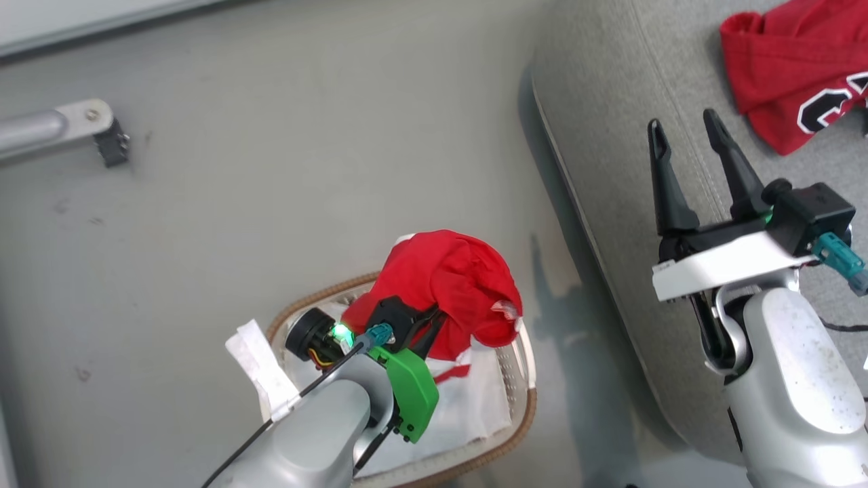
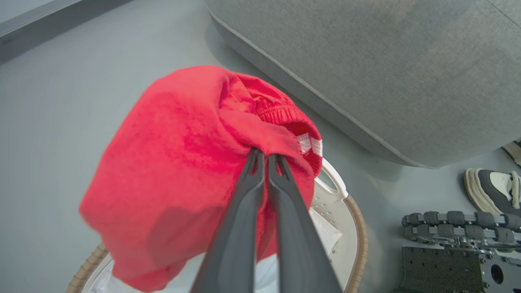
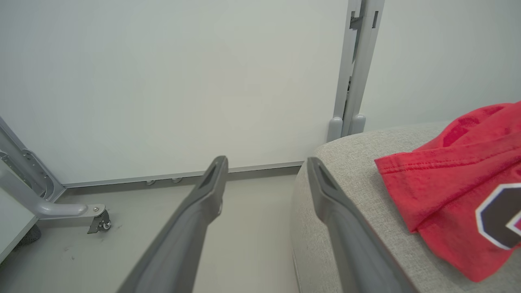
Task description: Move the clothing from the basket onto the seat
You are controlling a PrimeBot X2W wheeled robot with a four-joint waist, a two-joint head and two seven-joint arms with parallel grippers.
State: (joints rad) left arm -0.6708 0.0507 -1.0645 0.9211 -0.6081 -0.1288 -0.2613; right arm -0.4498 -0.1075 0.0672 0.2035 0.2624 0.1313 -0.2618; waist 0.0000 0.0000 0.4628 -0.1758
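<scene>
My left gripper (image 2: 263, 156) is shut on a red garment with white stripe trim (image 1: 451, 281), which hangs bunched above the basket (image 1: 525, 379). In the left wrist view the same garment (image 2: 179, 171) drapes over my fingers, its white-striped waistband toward the grey seat (image 2: 386, 69). The basket's white liner (image 1: 475, 413) lies below it. The red jersey with black-and-white numerals (image 1: 793, 74) lies on the seat (image 1: 610, 122) at the upper right. My right gripper (image 1: 685, 132) stands open over the seat's left edge, nothing between its fingers, the jersey (image 3: 460, 191) just to its right.
A grey metal frame leg with a caster (image 1: 102, 135) lies on the floor at the upper left. A shoe (image 2: 494, 193) and dark machine parts (image 2: 460, 248) sit on the floor beside the basket. A white wall panel (image 3: 183, 81) stands behind the seat.
</scene>
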